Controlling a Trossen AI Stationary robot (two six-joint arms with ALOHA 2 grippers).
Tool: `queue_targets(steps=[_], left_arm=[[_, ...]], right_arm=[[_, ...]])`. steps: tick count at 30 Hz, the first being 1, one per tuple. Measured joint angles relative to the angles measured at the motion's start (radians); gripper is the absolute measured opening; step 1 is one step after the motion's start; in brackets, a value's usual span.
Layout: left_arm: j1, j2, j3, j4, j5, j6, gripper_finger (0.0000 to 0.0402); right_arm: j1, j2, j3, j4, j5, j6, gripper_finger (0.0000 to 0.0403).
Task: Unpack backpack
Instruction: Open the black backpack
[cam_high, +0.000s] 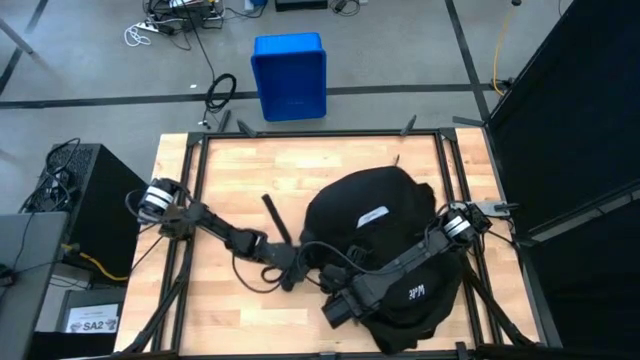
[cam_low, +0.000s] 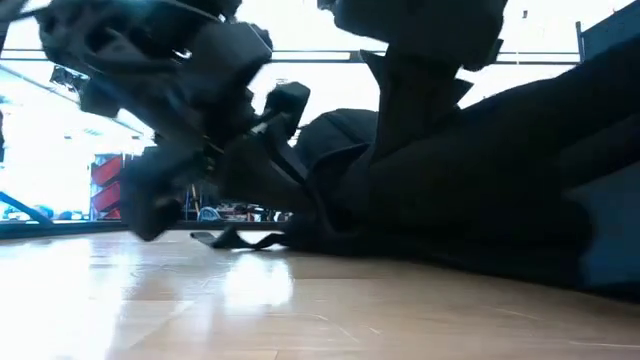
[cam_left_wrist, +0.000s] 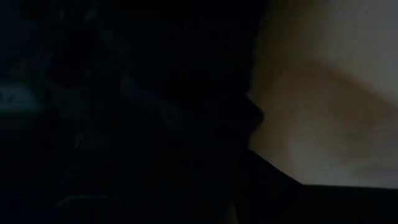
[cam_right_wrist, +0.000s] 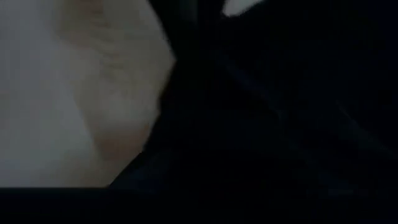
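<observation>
The large black backpack (cam_high: 380, 230) lies on the wooden table (cam_high: 230, 170), right of centre, its white label (cam_high: 372, 214) facing up and small white lettering (cam_high: 417, 291) on its near part. A black strap (cam_high: 275, 220) trails from it onto the wood. My left gripper (cam_high: 290, 270) is shut at the backpack's left edge, among black cords. My right gripper (cam_high: 335, 308) reaches across the backpack's near part to its near left corner. Both wrist views show little but dark fabric (cam_left_wrist: 124, 112) beside bare wood. My left gripper is at the backpack's left edge (cam_high: 305, 262), coming from the table's left and slanting down. Dark fabric fills its wrist view, so I cannot tell whether the shut fingers hold or touch any of the backpack.
A blue plastic bin (cam_high: 290, 75) stands on the floor beyond the table's far edge. A black cabinet (cam_high: 100, 200) stands left of the table. Bare wood lies along the far edge and in the left half of the table. In the low view the strap's end (cam_low: 240, 240) is curled.
</observation>
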Motion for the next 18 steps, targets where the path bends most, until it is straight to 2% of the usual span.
queue_targets(steps=[5,8,12,18], left_arm=[[-0.054,0.000,0.000,0.015,0.000,0.000,0.0000],[-0.061,0.000,0.003,0.012,0.005,0.000,0.0000],[-0.061,0.000,0.012,0.003,0.005,0.000,0.0000],[-0.060,0.000,0.013,0.004,0.001,0.000,0.0000]], right_arm=[[0.004,0.000,-0.002,0.071,-0.007,-0.044,0.0193],[-0.004,0.000,-0.041,0.185,-0.034,-0.114,0.0195],[-0.024,-0.003,-0.127,0.315,-0.100,-0.157,0.0185],[-0.029,-0.006,-0.176,0.363,-0.105,-0.172,0.0167]])
